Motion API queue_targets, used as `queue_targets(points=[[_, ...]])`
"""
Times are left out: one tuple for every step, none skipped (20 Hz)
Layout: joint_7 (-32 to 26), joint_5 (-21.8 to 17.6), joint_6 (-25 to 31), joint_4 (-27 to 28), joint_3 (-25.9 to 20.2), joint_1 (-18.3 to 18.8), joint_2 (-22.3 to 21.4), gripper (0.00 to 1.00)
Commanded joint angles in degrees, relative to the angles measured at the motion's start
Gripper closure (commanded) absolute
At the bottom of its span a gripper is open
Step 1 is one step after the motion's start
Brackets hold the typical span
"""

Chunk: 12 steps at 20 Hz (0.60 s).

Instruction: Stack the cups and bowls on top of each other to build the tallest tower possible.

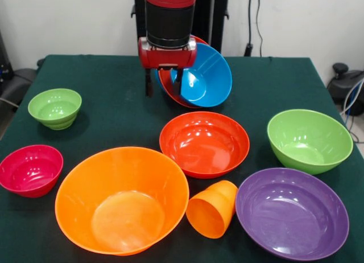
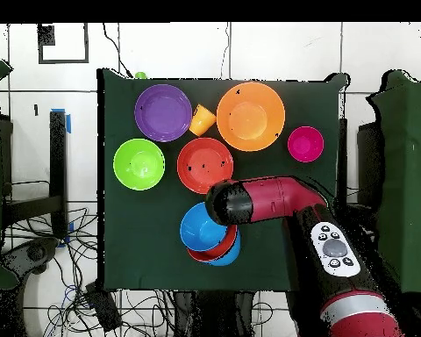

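A: Between the fingers (image 1: 164, 83) sits the rim of a red-orange bowl (image 1: 166, 81), I think, with a blue bowl (image 1: 207, 75) nested in it; both tilt up off the tabletop (image 1: 114, 75).

B: So the fingers are closed on that rim?

A: One dark finger shows to each side of the rim, but they are open, not clamped on it, though the wrist hides much of the view. From overhead there seems to be a second blue bowl (image 2: 226, 253) under the red-orange one.

B: How far along is the tower?

A: Barely begun, as I judge it. Only that small nest exists. Everything else stands single and well apart from the fingers.

B: Which pieces?

A: Just in front of the fingers, another red-orange bowl (image 1: 204, 142). Beyond it, toward the camera, the large orange bowl (image 1: 121, 199), the orange cup (image 1: 212, 208) lying on its side and the purple bowl (image 1: 292, 212). Out to either side, the large green bowl (image 1: 309, 140), the small green bowl (image 1: 55, 107) and the magenta bowl (image 1: 30, 169).

B: So seven things left.

A: Yes.
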State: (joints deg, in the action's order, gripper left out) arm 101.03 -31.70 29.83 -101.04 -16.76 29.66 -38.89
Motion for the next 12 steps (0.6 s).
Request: queue_targets(points=[[-4.7,1.3,8.8,-0.8,-2.3,1.8,0.2,0.0],[-4.1,1.9,8.9,-0.8,-2.3,1.9,0.1,0.0],[-4.2,2.0,9.9,0.0,-2.2,1.6,0.2,0.0],[-4.1,1.9,9.6,0.8,-2.3,1.5,0.6,0.0],[-3.7,1.8,8.5,1.8,-2.5,1.7,1.9,0.0],[-3.5,1.3,7.9,4.0,-2.5,1.6,4.0,0.0],[-3.3,0.3,7.8,6.9,-2.1,0.8,6.6,0.0],[-2.7,-0.2,8.4,10.0,-1.5,0.0,9.1,0.0],[-2.9,-1.0,7.4,12.1,-1.8,-0.3,11.3,0.0],[-3.5,-1.5,7.3,14.5,-2.0,-0.7,13.2,0.0],[-3.7,-1.3,8.1,16.7,-2.1,-1.1,15.0,0.0],[-4.0,-1.2,8.1,18.5,-2.4,-1.2,16.6,0.0]])
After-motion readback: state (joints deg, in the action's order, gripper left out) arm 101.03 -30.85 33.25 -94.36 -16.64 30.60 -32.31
